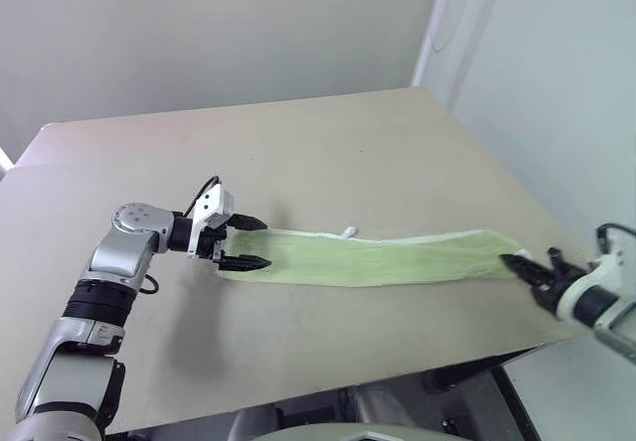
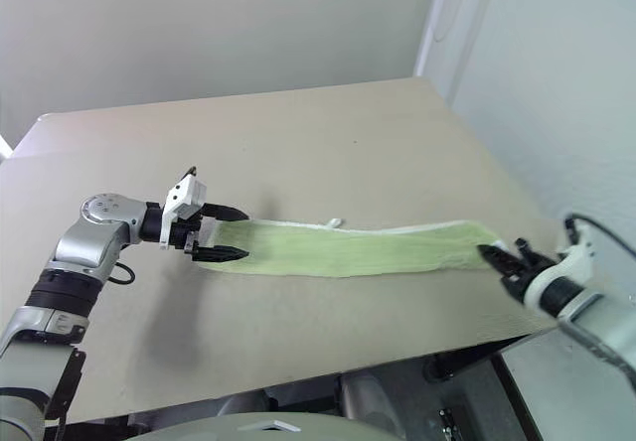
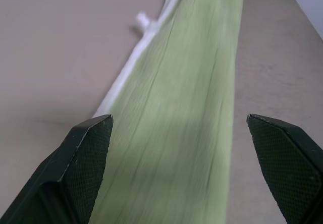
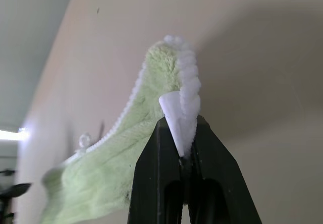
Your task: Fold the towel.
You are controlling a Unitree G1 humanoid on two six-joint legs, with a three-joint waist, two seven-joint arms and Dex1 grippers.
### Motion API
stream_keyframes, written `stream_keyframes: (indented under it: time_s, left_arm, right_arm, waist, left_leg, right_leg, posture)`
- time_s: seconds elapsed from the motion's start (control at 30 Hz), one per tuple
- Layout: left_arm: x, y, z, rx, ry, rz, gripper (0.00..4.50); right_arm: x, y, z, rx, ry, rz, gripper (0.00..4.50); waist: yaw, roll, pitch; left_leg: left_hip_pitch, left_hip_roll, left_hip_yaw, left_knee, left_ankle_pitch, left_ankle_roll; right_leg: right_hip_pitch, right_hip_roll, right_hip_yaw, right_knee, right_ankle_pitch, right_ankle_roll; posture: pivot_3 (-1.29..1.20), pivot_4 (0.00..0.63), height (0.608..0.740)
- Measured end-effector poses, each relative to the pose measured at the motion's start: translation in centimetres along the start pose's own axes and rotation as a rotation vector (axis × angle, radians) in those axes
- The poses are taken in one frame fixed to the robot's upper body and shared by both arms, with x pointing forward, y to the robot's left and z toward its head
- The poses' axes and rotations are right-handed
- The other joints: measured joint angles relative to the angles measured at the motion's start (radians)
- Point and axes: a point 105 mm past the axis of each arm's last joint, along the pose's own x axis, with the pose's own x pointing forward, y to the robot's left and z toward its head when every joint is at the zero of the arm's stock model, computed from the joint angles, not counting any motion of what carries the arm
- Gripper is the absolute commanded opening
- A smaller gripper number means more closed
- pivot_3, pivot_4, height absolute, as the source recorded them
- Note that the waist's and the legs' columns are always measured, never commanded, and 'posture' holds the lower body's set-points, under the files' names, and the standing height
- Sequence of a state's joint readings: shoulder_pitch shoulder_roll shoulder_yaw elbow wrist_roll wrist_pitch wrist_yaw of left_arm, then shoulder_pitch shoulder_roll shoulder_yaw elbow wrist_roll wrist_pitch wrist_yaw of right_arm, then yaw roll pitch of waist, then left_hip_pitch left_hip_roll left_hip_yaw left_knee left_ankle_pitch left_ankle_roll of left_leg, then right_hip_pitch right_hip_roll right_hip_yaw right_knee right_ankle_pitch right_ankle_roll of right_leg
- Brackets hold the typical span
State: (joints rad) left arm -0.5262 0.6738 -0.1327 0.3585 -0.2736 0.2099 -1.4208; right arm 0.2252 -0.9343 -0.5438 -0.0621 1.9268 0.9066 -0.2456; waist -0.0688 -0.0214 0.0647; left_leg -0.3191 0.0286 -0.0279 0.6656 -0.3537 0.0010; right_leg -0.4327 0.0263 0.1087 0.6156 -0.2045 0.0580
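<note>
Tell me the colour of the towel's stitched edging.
Whitish, against the pale lime-green towel; the edging shows best in the right wrist view.

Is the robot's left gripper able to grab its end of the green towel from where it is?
Probably yes. The left gripper is open, its fingers straddling the towel end flat on the table, nothing between them.

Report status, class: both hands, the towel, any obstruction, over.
Left hand open, straddling one end of the pale lime-green terry towel. Right hand shut on the other end. Towel stretched in a long strip on the beige table. Nothing in the way.
</note>
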Motion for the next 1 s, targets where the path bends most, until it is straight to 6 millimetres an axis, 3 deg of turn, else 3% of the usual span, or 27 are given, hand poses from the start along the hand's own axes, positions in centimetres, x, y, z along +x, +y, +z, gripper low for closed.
stream_keyframes:
  time_s: [0.1,0.27,0.5,0.73,1.0]
  left_arm:
    - [0.0,0.1,0.0,0.0,0.001,0.006,4.5]
    - [0.2,0.1,0.1,0.005,-0.002,0.01,4.5]
    - [0.4,0.2,0.5,0.019,-0.007,0.028,4.5]
    - [0.3,0.3,0.4,0.02,-0.001,0.043,4.5]
    - [0.3,0.4,0.4,0.001,0.004,0.05,4.5]
  right_arm:
    - [-0.7,0.1,0.7,-0.124,0.067,-0.035,0.03]
    - [0.3,1.1,0.1,-0.317,0.179,-0.053,0.03]
    - [2.0,6.3,-1.2,-0.602,0.224,0.057,0.03]
    - [1.9,9.9,-4.3,-0.805,0.296,0.24,0.03]
    - [5.5,12.9,-9.0,-0.805,0.351,0.404,0.03]
  waist:
    - [0.0,0.0,0.0]
    - [-0.001,0.0,0.0]
    - [0.004,0.001,0.0]
    - [0.007,0.001,0.0]
    - [-0.001,0.001,0.001]
  left_leg:
    - [0.0,0.0,0.0,0.0,0.0,0.0]
    - [0.001,0.0,0.0,0.001,0.0,0.0]
    - [-0.001,0.0,-0.001,0.0,0.0,0.0]
    - [-0.002,0.0,-0.001,0.001,0.0,0.0]
    - [-0.001,0.001,-0.001,0.001,0.0,0.0]
  right_leg:
    - [0.0,0.0,0.0,0.0,0.0,0.0]
    - [0.0,0.001,0.0,0.001,0.0,0.0]
    - [-0.001,0.001,-0.001,0.001,0.0,0.0]
    - [-0.002,0.0,-0.001,0.0,0.0,0.001]
    - [-0.002,0.001,-0.001,0.004,0.0,0.001]
  posture:
    - [0.0,0.0,0.712]
    - [0.0,0.0,0.712]
    - [0.0,0.0,0.712]
    - [0.0,0.0,0.712]
    - [0.0,0.0,0.712]
